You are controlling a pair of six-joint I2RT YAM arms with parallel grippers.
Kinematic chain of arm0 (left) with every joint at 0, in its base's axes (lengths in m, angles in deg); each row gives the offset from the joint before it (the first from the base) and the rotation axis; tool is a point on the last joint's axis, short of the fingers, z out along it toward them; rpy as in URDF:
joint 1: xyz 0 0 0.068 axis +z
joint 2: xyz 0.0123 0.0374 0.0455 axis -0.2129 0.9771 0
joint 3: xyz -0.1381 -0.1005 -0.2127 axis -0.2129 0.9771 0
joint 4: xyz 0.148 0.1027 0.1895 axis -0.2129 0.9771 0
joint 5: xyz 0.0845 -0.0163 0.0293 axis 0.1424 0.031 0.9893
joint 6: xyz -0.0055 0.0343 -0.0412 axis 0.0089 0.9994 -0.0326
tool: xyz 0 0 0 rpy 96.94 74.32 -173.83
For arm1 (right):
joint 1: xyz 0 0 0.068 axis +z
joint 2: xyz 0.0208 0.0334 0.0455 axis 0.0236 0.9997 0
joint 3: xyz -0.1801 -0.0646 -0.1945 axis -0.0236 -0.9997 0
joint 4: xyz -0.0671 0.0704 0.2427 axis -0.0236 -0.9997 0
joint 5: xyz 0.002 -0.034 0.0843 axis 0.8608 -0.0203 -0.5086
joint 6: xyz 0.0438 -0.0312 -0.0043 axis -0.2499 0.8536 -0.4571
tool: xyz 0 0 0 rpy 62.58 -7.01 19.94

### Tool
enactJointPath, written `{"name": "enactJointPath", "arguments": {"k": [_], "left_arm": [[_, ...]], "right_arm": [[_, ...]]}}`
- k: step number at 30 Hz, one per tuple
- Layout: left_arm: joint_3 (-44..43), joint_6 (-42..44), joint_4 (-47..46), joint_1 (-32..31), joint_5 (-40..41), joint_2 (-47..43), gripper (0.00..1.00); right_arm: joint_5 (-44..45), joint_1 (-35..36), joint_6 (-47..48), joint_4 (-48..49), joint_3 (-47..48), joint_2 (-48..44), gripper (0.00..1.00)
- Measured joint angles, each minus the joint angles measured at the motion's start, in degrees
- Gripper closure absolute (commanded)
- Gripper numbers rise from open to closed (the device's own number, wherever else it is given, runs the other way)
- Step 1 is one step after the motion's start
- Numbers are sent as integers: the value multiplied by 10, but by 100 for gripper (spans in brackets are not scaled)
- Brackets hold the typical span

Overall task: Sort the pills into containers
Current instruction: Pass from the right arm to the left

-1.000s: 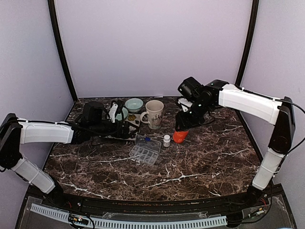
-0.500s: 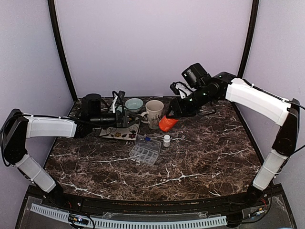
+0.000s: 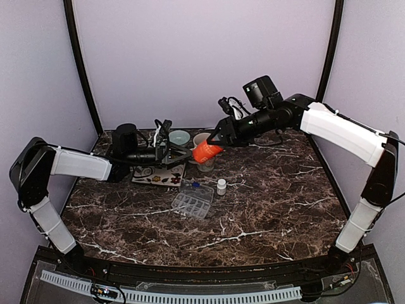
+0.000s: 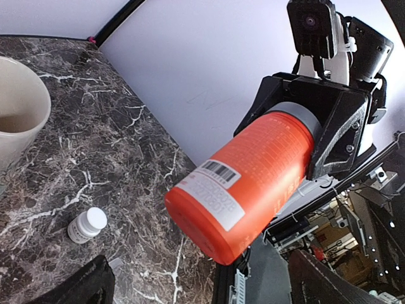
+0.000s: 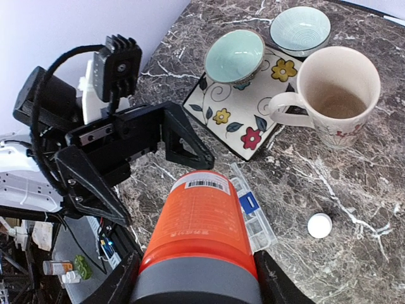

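Dark marble worktop [image 3: 272, 209] carries the clear pill organiser [image 3: 193, 201] near its middle. Above it, the right hand [image 3: 218, 140] grips the orange bottle [image 3: 204, 152] by its grey cap end, held tilted with its base toward the left hand [image 3: 174, 151]. That hand's fingers stand wide just beside it, seemingly ready to brace the body for uncapping.

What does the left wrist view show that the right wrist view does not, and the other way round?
Only the left wrist view: the right gripper seen from outside, closed on the grey end of the orange bottle, and the camera above it.
Only the right wrist view: the open left gripper, the flowered plate, the green bowl, the blue bowl, the clear pill box.
Both: the orange bottle, the mug, the small white bottle, the marble table.
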Motion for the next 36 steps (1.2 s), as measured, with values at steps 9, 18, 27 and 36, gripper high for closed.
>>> {"name": "enactJointPath", "arguments": {"k": [9,18,27,36], "left_arm": [[-7,-104,-126,7,-42,42,1],[-7,-175,-222,8,-62,58,2],[-5,-215,-274,10,-65,60,6],[5,-240,-302,11,-67,60,9]], "right_arm": [[-44,0,-16,31,14,12,100],[-72,0,-34,63,14,23,100],[-99,0,-54,109,-8,23,100],[-120,0,-70,147,-33,23,100]]}}
